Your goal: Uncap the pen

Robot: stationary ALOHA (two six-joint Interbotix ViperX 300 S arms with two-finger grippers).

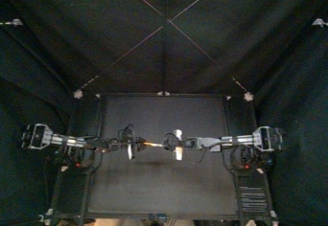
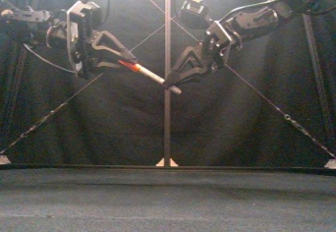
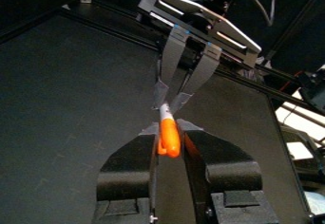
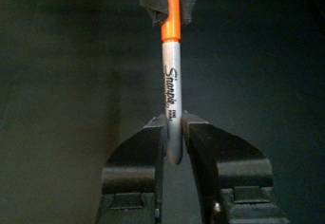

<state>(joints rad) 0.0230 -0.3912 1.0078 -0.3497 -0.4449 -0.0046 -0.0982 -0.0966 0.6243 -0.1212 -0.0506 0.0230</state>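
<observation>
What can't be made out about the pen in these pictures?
- Pen barrel's rear end: left wrist view, hidden inside the right gripper.
- Cap end: right wrist view, cut off by the top edge.
- Print on the barrel: top and front views, too small to read.

Grey marker pen (image 2: 148, 76), black lettering on the barrel, orange cap (image 2: 132, 68) on and butted against the barrel with no visible gap. It's airborne, well clear of the tabletop (image 2: 168, 192), upper centre of the front view. Tilted: cap end up-left, barrel end down-right. Left pincer (image 2: 122, 64) clamps the cap end, right pincer (image 2: 175, 83) the barrel end. In the top view it sits mid-frame, running left-right.
</observation>
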